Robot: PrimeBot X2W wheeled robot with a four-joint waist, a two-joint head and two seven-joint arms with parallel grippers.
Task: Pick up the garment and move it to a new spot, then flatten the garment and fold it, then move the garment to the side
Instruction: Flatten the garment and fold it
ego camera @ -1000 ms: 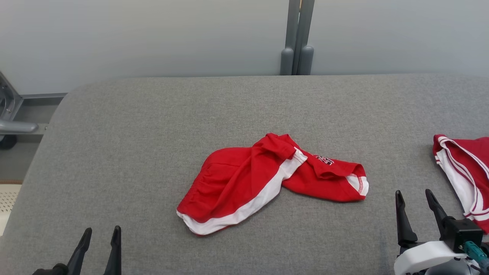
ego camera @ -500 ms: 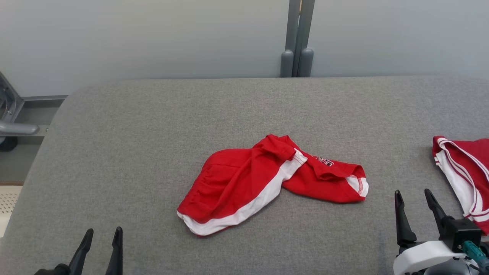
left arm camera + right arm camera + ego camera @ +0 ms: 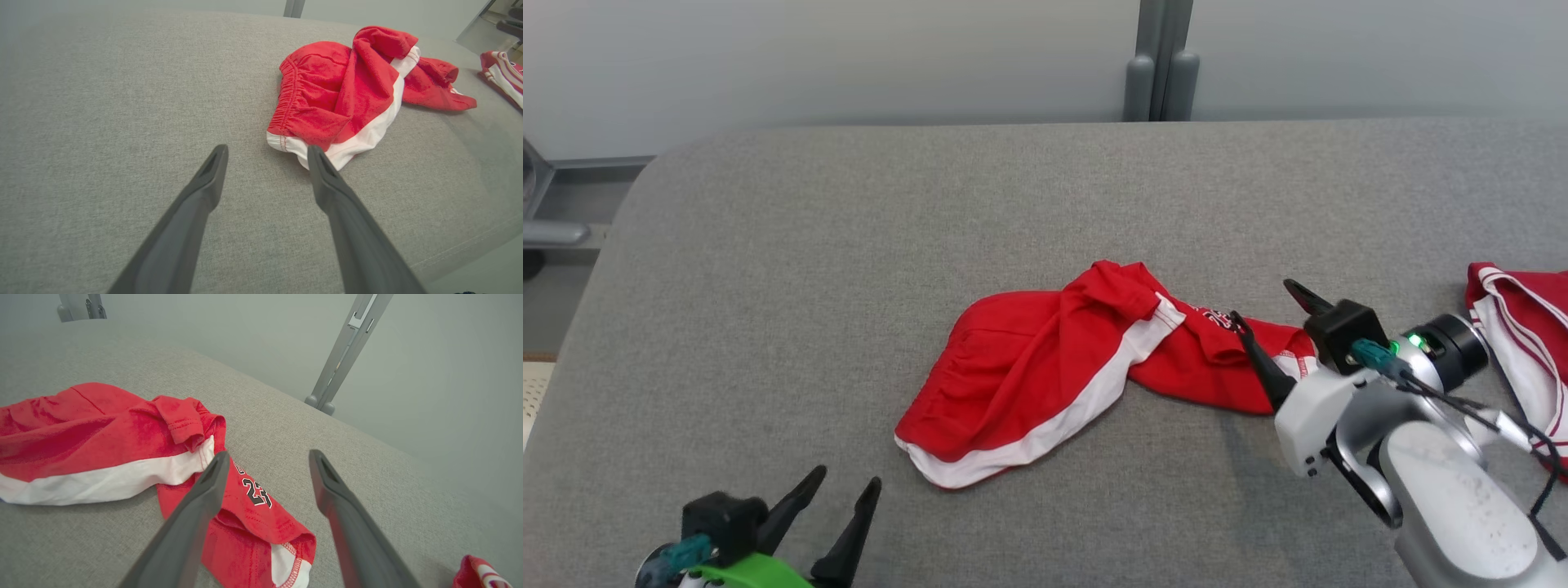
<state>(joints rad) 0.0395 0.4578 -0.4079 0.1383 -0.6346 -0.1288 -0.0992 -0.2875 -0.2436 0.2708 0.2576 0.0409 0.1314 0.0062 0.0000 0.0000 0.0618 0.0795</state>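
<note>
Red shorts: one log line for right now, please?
stage: not yet picked up | red shorts: crumpled on grey pad | left jaws: open, near white hem | right jaws: open, at numbered leg

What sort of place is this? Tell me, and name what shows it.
Probably a lab or test bay, not a home: a grey fabric-covered table, bare pale panels with a metal post behind, and red shorts plus a second red garment.

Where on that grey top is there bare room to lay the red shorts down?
Free: the broad grey surface between the red shorts and the far edge, and left of them. Crowded: the right, with the right gripper and another red garment.
</note>
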